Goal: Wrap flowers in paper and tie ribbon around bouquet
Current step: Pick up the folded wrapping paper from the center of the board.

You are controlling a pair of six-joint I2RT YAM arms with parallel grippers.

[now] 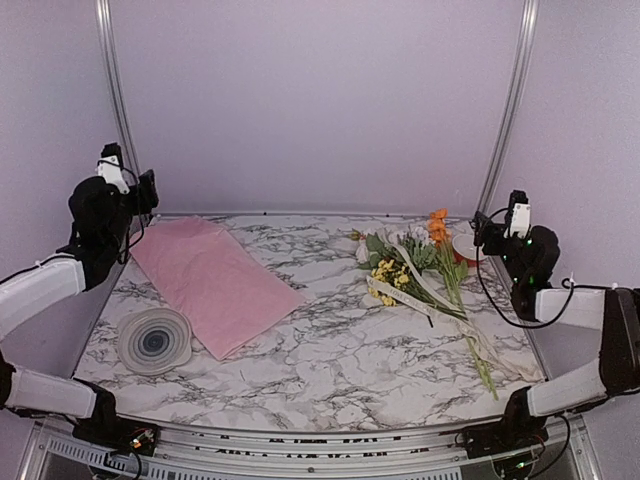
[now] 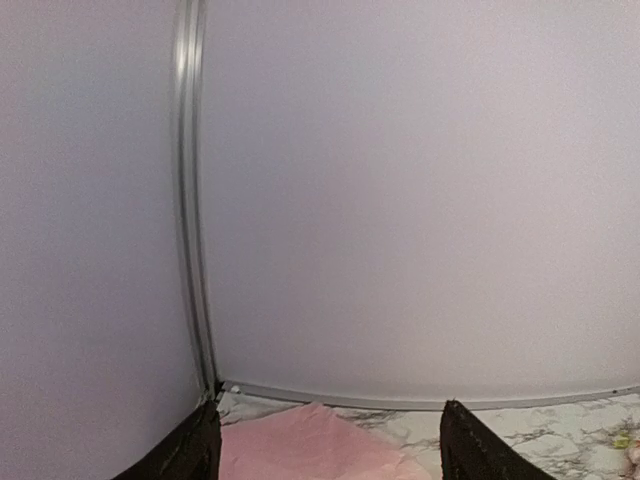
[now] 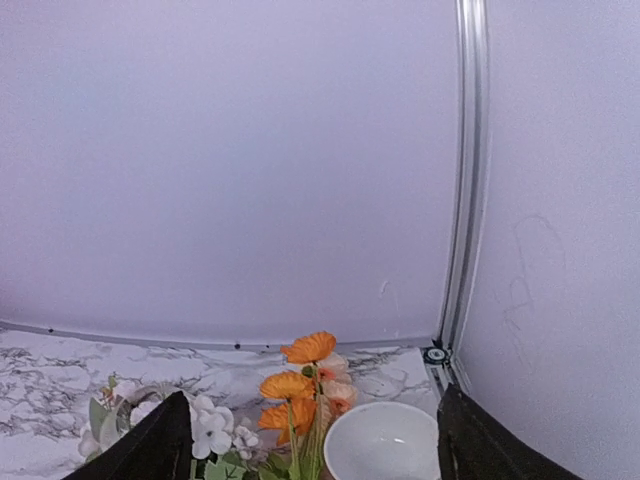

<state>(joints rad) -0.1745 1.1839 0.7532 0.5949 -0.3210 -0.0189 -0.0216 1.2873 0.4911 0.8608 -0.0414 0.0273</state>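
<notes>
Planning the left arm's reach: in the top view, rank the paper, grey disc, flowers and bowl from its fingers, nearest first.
1. Paper, far left, just below the left fingers.
2. Grey disc, near-left.
3. Flowers, right side.
4. Bowl, far right.

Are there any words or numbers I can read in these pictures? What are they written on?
No text can be read anywhere.
The ribbon: tiny dark specks near the yellow blossoms that might be print, too small to read.
The paper, the white bowl and the grey ringed disc: no writing shows.
</notes>
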